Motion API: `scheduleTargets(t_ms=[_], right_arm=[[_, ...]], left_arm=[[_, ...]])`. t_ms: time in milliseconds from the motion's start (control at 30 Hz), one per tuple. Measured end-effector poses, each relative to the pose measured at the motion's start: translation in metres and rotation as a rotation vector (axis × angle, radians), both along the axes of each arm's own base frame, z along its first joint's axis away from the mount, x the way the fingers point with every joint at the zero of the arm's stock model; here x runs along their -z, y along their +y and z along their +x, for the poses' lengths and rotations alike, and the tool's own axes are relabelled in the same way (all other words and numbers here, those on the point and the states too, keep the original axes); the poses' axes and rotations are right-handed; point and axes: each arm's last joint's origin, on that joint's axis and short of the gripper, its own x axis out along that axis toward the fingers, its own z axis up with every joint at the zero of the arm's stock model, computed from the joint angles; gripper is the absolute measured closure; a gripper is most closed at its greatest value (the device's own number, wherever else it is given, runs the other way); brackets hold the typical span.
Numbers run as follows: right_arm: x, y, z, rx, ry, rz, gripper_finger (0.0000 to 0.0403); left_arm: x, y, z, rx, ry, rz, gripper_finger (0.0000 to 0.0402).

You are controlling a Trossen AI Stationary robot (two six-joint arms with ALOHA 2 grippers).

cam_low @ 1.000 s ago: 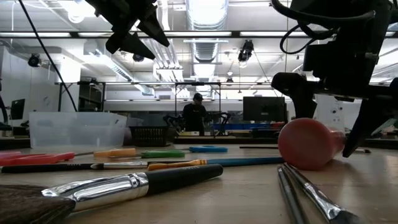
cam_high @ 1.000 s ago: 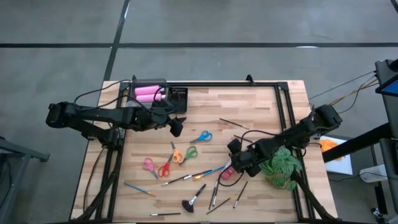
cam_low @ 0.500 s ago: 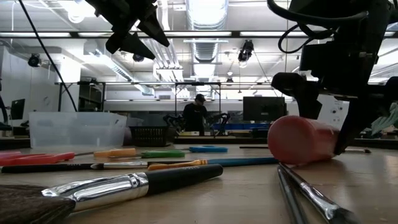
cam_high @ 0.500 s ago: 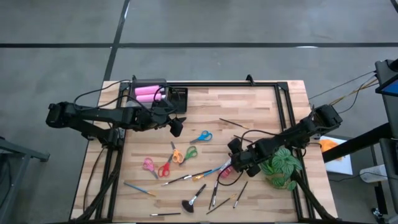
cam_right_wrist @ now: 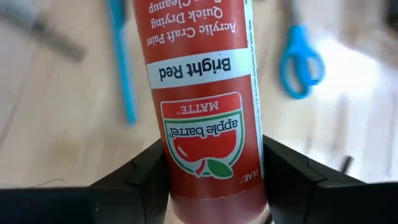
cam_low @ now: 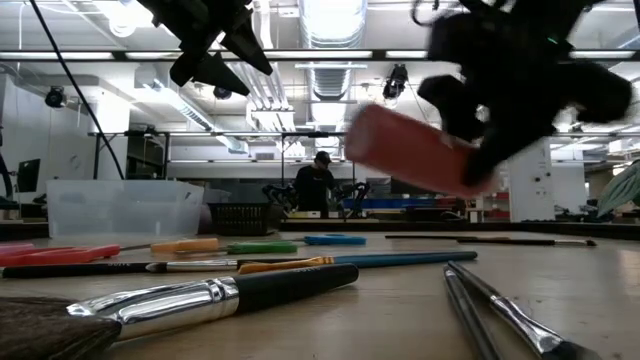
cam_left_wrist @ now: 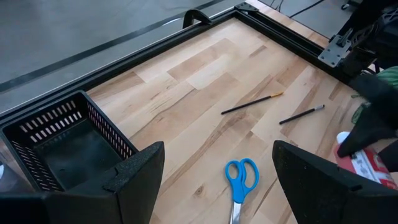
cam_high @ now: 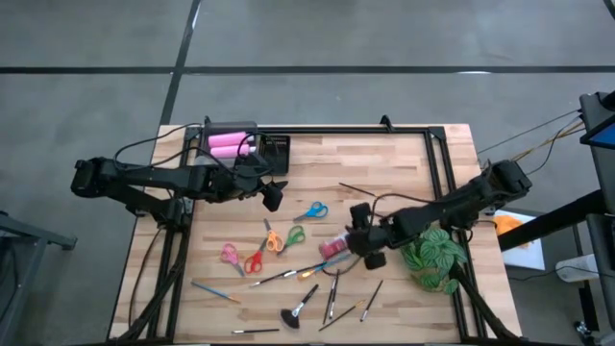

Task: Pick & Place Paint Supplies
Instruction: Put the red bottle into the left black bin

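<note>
Lifted off the table, red tube clamped in right gripper fingers; left gripper fingers apart, hovering

Five scissors, one red tube, two pink bottles.

left hand: open, raised | right hand: gripping, lifted

Grey concrete floor around the table; ceiling strip lights glow overhead
</note>
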Motion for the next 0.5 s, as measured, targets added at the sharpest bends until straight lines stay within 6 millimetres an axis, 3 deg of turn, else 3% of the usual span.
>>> scheduleTargets(t_ms=[333, 500], right_arm=[[-0.042, -0.050, 0.049, 0.259, -0.138, 0.066, 0.0205], [-0.039, -0.075, 0.075, 0.239, -0.107, 0.080, 0.0206]], left_arm=[[0.000, 0.000, 0.000, 0.000, 0.000, 0.000, 0.0099], [0.000, 0.000, 0.000, 0.000, 0.000, 0.000, 0.0099]])
